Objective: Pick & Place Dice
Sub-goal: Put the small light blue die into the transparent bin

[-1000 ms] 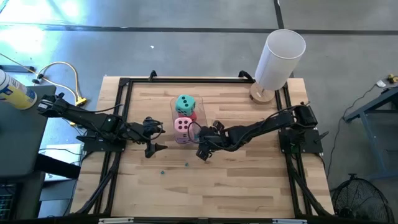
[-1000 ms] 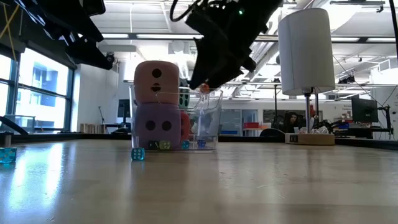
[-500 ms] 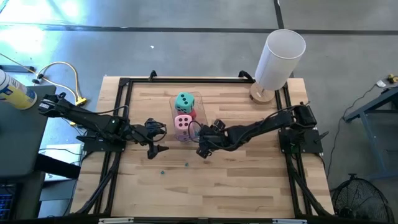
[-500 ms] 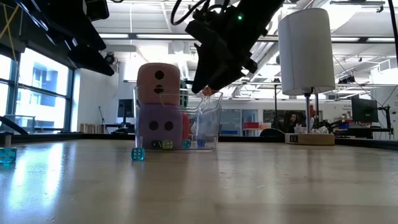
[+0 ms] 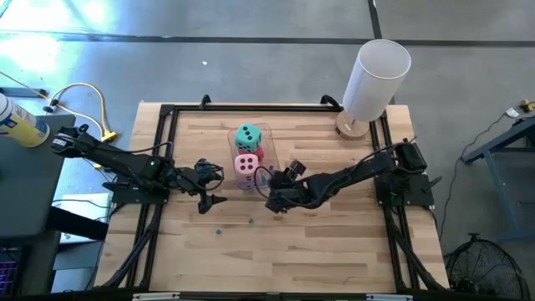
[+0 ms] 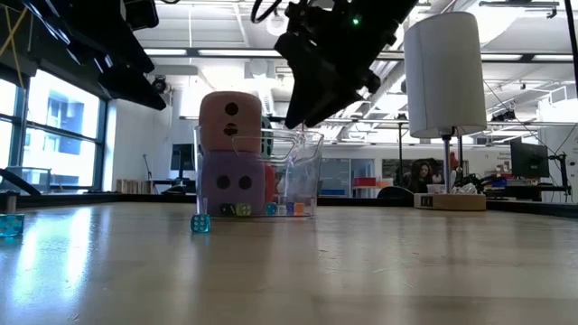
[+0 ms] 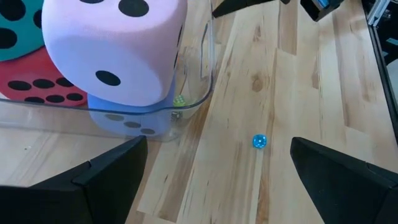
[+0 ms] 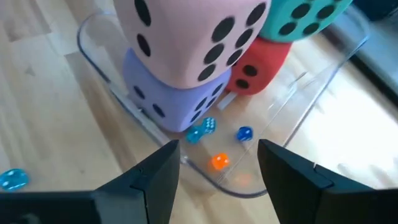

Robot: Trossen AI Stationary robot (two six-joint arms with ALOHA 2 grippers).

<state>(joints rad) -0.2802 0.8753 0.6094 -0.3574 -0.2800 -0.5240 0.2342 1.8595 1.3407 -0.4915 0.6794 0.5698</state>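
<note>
At the table's centre, our four dice [image 5: 247, 155] sit stacked in the clear box [image 8: 292, 109]; our right gripper [image 5: 273, 203], half-open and empty, hovers at its four o'clock, left gripper [image 5: 214, 191] spread empty at eight.

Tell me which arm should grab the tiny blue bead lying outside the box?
Left, probably. The left gripper is open and faces the blue bead, which lies on bare wood straight ahead of its fingers. The right gripper hangs over the clear container, aimed inside.
</note>
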